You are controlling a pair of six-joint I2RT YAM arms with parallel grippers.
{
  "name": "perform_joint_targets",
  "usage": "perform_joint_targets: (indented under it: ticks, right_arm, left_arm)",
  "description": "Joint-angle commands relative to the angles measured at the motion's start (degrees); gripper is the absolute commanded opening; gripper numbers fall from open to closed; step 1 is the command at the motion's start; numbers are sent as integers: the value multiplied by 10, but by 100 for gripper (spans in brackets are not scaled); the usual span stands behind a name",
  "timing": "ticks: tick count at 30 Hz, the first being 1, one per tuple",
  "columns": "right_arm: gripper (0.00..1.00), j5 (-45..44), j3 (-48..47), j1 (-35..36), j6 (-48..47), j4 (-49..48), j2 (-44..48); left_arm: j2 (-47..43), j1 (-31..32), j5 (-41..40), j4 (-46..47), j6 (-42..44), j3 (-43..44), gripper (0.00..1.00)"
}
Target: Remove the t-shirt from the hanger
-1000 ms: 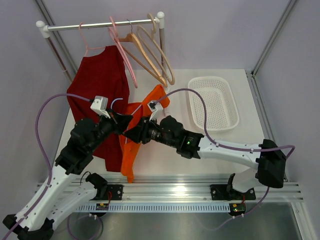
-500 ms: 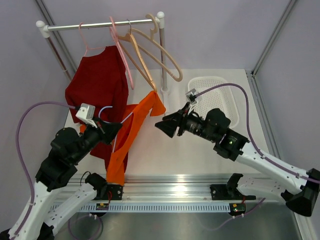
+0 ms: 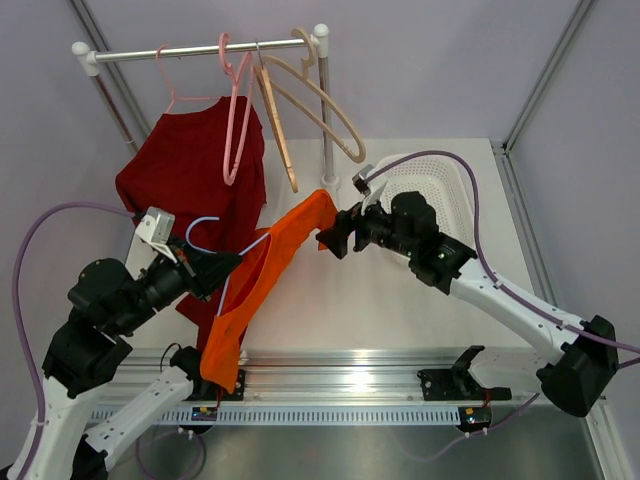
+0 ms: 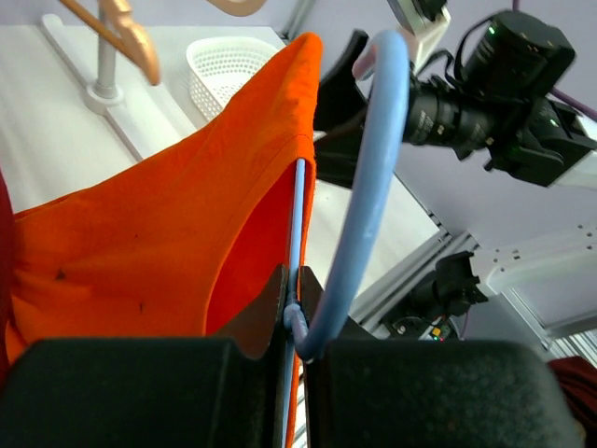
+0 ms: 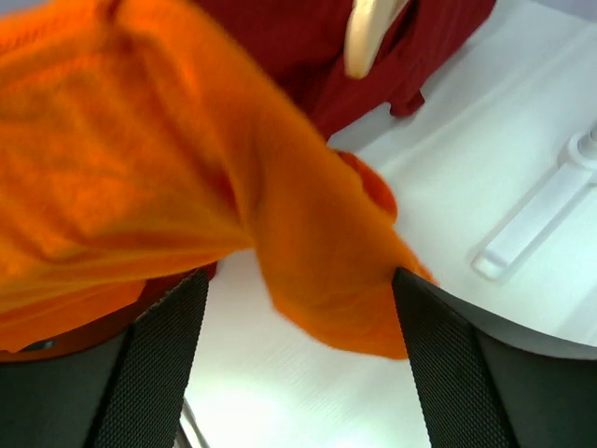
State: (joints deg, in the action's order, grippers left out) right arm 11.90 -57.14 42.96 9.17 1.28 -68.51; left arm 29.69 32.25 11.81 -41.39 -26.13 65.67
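Clamping the blue hanger (image 4: 359,201), the left gripper (image 4: 297,313) anchors it while the open right gripper (image 5: 294,308) straddles the shirt (image 3: 265,275) to strip it.

Both arms have white link shells, black joints and wrists, purple cables, and black-fingered tools.

No legible text or labels, seemingly, anywhere.
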Motion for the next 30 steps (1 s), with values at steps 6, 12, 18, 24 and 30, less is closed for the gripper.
perform_joint_targets:
  ticks: [6, 12, 18, 24, 30]
  right_arm:
    - [69, 174, -10, -51, -1, -116, -27]
    - [0, 103, 45, -64, 38, -172, 18]
    - [0, 13, 86, -105, 73, -172, 95]
    - [0, 12, 102, -223, 122, -146, 114]
    - [0, 49, 107, -240, 133, -157, 71]
  left_arm:
    - [10, 0, 64, 22, -24, 43, 0]
    - [19, 0, 71, 22, -19, 61, 0]
    - [22, 0, 58, 6, -2, 75, 0]
    - [11, 0, 51, 2, -7, 111, 0]
    - [-9, 1, 26, 3, -14, 164, 0]
